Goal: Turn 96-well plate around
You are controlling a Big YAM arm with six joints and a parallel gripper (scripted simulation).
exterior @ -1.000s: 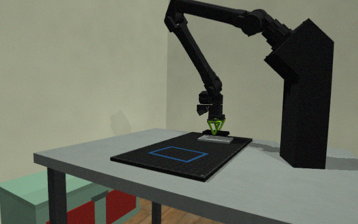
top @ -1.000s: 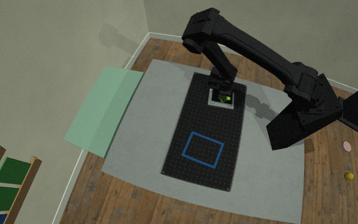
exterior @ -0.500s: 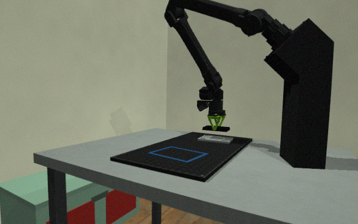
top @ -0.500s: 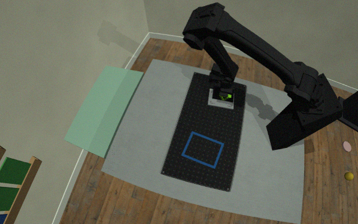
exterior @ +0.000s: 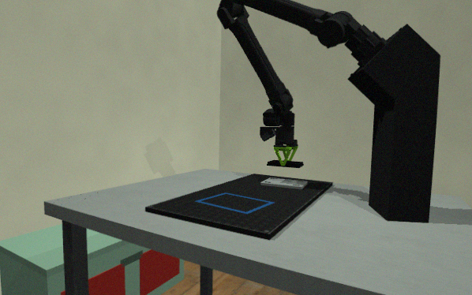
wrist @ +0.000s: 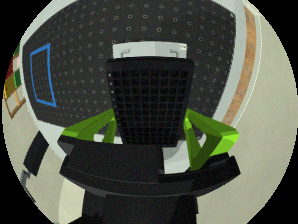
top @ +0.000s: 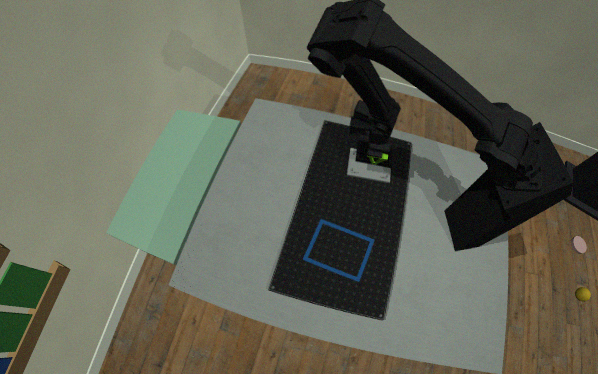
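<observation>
the deck [exterior: 195, 213] looks like matt black perforated board, the counter [exterior: 349, 252] smooth matt grey. the nest [exterior: 290, 184] is pale grey and dull. the floor [top: 557, 325] is worn plank wood, and the plate [wrist: 148, 106] is matt black gridded plastic.

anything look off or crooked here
Nothing stands out. The claw with green fingers holds the flat black 96-well plate level in the air, straight above the pale grey plate nest on the black perforated deck. The blue taped outline is unoccupied.
</observation>
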